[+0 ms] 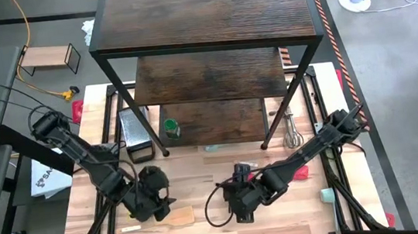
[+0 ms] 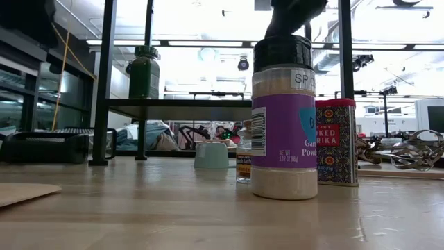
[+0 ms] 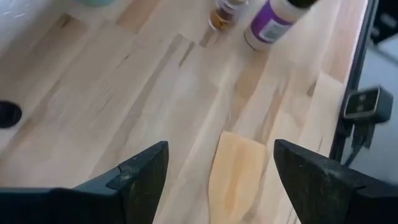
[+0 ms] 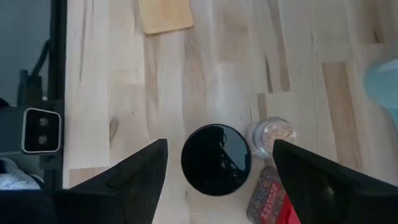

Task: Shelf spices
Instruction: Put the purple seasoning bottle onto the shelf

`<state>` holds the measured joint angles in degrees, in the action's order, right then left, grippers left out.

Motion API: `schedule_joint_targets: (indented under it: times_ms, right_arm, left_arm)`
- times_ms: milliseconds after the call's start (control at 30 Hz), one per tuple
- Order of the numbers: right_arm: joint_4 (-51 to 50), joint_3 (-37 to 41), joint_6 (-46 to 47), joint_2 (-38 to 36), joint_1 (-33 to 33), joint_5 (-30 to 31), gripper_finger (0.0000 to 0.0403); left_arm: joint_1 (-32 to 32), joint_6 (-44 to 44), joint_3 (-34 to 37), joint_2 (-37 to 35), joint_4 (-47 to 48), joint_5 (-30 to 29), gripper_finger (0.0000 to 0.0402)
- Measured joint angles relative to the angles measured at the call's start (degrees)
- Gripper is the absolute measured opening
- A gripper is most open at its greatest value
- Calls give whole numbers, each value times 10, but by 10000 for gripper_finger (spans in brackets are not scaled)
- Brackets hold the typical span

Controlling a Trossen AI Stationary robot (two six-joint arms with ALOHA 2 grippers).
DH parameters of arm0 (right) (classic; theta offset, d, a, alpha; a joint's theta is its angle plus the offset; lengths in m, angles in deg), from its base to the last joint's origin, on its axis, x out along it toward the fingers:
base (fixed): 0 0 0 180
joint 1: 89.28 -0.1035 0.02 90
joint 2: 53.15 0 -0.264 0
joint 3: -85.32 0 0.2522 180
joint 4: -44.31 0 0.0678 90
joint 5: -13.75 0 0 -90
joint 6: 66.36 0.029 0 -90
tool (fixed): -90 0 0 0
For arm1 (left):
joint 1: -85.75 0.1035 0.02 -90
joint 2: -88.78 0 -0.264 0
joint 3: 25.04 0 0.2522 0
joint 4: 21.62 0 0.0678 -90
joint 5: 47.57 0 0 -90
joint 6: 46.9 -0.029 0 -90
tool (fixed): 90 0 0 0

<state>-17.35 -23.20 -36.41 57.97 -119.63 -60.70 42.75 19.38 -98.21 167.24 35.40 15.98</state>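
Left gripper: its two dark fingers are spread wide and hold nothing. It hangs low over the front of the table, on the left side.
Wooden spatula: it lies flat on the table right under the left gripper, between the two fingers but not touching them.
Shelf: the big rack of dark brown boards in a black frame stands at the back of the table, far from both grippers.
Green-lidded jar: it stands on the lowest board of the shelf, near the left leg, behind the left gripper.
Right gripper: its fingers are spread wide too and pinch nothing. It hangs over the front middle of the table, pointing down.
Dark-lidded jar: the jar with the purple and white label stands upright right under the right gripper, between its fingers. The fingers do not touch it.
Tiny pale jar: it stands just beside the dark-lidded jar, nearly touching it.
Red jar: the paprika tin stands upright just beside the dark-lidded jar, on its other side from the left gripper.
Wire whisk: it lies by the right leg of the shelf, behind the right gripper.
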Motion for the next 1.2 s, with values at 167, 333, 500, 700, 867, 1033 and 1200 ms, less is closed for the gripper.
schedule_joint_targets:
  times_ms: [167,333,500,700,867,1033,1200]
  right_arm:
    - [-1,0,0,21,0,-10,289]
    - [-3,0,2,29,0,-12,289]
    - [-1,0,1,29,5,-24,289]
    - [-3,0,-19,29,5,-23,287]
    - [-26,0,-19,29,3,-40,271]
    - [-16,0,-19,29,4,-37,267]
    - [-7,0,-21,29,8,-36,267]
  left_arm:
    - [-27,72,34,0,-11,-41,287]
    - [-41,139,53,0,-16,-42,287]
    - [-41,162,53,0,-32,-64,287]
    - [-26,173,53,0,-42,-129,287]
    - [-6,172,53,2,-85,-130,287]
    - [13,85,53,15,-169,-116,287]
    - [33,-6,53,37,-234,-102,287]
